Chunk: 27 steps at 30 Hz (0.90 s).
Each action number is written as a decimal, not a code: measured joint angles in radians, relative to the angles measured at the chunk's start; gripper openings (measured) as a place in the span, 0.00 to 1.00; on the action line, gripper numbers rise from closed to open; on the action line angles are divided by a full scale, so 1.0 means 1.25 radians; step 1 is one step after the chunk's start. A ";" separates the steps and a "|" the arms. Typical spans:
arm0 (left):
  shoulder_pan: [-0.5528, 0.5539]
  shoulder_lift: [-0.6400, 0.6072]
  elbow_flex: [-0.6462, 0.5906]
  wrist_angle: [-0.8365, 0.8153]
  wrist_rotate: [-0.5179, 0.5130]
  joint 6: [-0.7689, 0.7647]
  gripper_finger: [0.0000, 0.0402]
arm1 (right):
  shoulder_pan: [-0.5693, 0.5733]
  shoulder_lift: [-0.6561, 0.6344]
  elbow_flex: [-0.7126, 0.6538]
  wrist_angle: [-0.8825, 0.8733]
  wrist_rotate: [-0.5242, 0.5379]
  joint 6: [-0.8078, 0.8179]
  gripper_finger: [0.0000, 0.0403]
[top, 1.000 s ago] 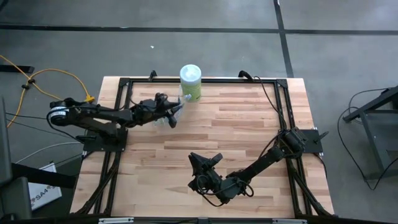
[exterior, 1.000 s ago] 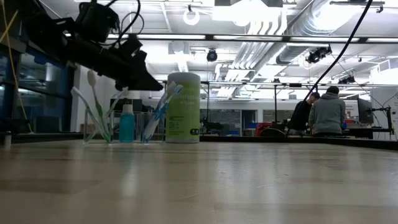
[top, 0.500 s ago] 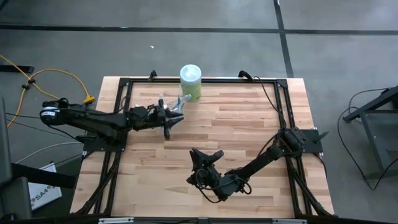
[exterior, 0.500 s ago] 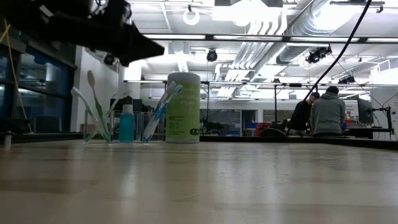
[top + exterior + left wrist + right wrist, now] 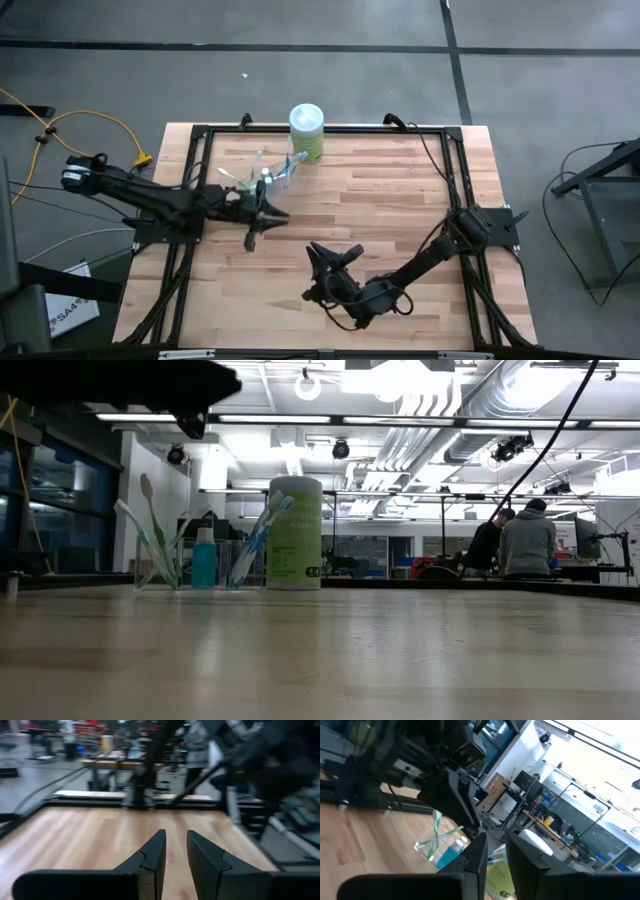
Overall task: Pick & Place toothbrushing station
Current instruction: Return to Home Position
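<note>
Toothbrushes [image 5: 262, 172] in clear cup [image 5: 156, 563] standing at worktop [image 5: 380, 200] 11 o'clock, beside green canister [image 5: 306, 132]. Left tool [image 5: 262, 215], fingers nearly together, empty, just below. Right tool [image 5: 333, 258], slightly parted, empty, at 6 o'clock.

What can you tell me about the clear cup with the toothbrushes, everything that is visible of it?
The clear cup is a small see-through holder, plastic or glass by its look. It stands upright on the wooden table near the far edge, just beside a pale green canister; whether they touch cannot be told. Slim toothbrushes with white handles and green or blue accents lean outward in it, and something blue stands in its middle. No gripper touches it; the left gripper is over bare table, apart from it.
</note>
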 joint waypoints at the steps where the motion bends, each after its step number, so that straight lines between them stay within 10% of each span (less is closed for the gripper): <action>1: -0.011 -0.001 0.000 0.001 0.008 -0.001 0.19 | 0.004 0.000 0.000 0.013 -0.002 -0.011 0.15; 27: -0.144 0.000 0.000 0.041 0.012 -0.016 0.19 | 0.139 -0.193 -0.092 0.165 -0.154 -0.141 0.15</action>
